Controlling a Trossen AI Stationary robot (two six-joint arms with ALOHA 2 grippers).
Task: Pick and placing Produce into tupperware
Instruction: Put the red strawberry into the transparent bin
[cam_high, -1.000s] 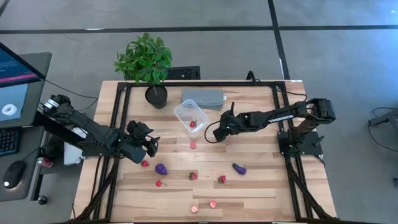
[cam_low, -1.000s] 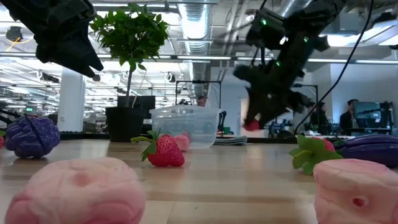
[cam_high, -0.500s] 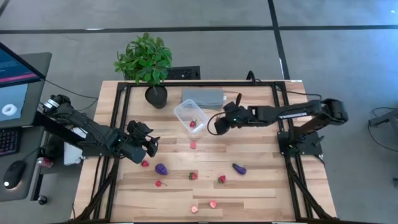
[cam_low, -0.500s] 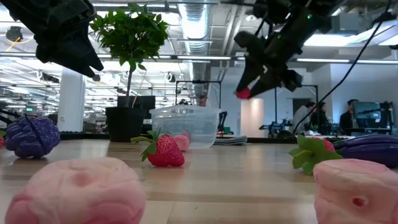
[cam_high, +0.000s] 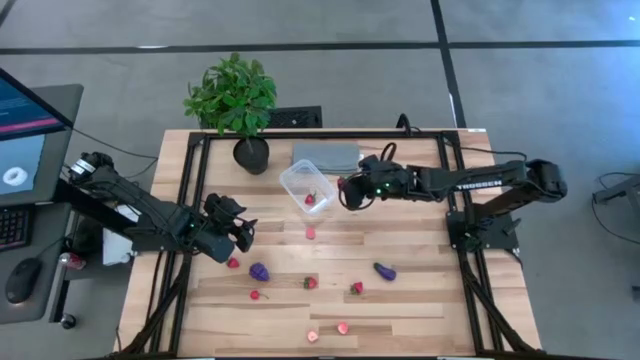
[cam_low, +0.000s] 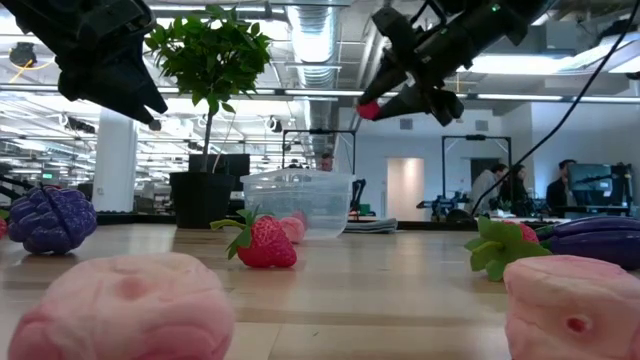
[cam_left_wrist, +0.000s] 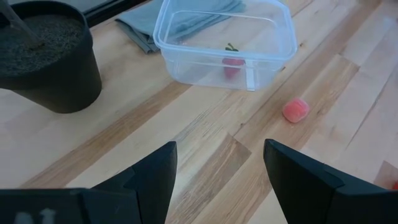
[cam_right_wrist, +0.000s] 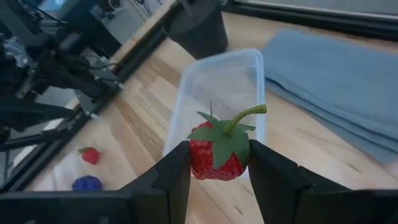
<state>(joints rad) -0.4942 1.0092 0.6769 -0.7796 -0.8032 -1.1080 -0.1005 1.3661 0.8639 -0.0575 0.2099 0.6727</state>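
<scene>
Nearest the low camera, two pale pink pieces (cam_low: 120, 305) and most of the other produce lie loose on the surface (cam_high: 420, 300). Farther back, the tupperware (cam_high: 306, 186) holds just one strawberry (cam_high: 310, 199). The right claw (cam_high: 346, 192), shut on a second strawberry (cam_right_wrist: 217, 151), hovers beside its rim; the left claw (cam_high: 245, 232) waits open.

Small clear plastic rectangular tupperware (cam_high: 305, 186): one red toy strawberry (cam_high: 310, 199) inside; grey folded cloth (cam_high: 326, 157) behind; potted leafy plant (cam_high: 235, 100) left; right gripper (cam_high: 345, 191) just right, gripping a strawberry (cam_right_wrist: 217, 152).

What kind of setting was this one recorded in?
Probably an open-plan robotics lab or office: exposed ceiling ducts, desks with a monitor beyond the wooden table, and a screen beside it.
</scene>
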